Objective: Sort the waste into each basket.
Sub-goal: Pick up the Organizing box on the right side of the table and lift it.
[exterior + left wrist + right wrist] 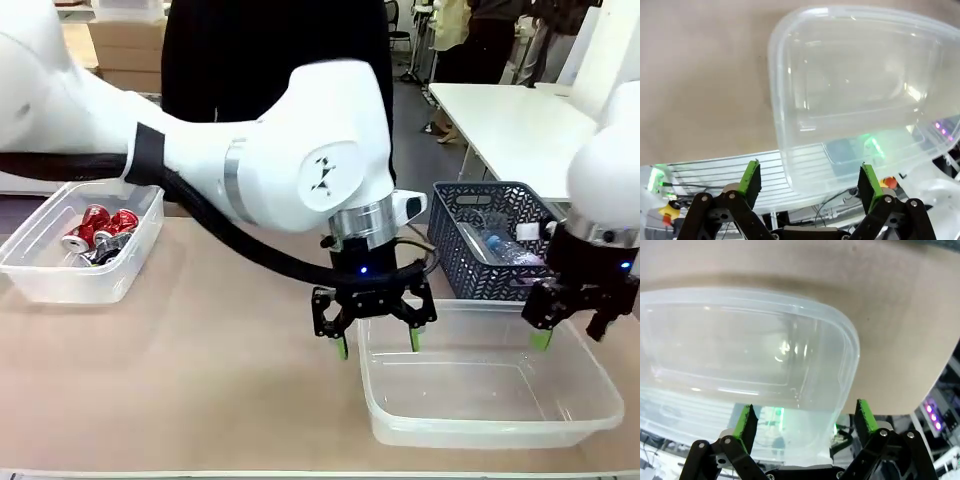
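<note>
Jaws on both arms stand spread wide and grip nothing. At the left of the front view, a clear tub [35,275] sits on the desk [200,380] with a few red cans [100,225] and a black-and-silver can [100,255] lying inside, so the can half of the sort looks done, as far as the pictures show. No loose waste lies on the bare desk. In the middle of the frame the left arm [300,160] reaches across, and its jaws point down over the left end of a second clear tub [480,430] at the lower right. One green pad [342,347] hangs outside the wall and the other inside. The left wrist view agrees, with the tub [805,125] corner lying between the pads, though I cannot tell whether anything touches. This tub is empty. Just behind it, at the right middle of the frame, a dark lattice basket [455,250] holds clear plastic bottles [495,245]; their number is hard to tell through the lattice. At the right edge the right arm [610,170] hangs its jaws over the far right part of the empty tub, whose end [840,355] shows between the pads in the right wrist view. By my reading, the bottles are already sorted too, so the sorting looks done.
</note>
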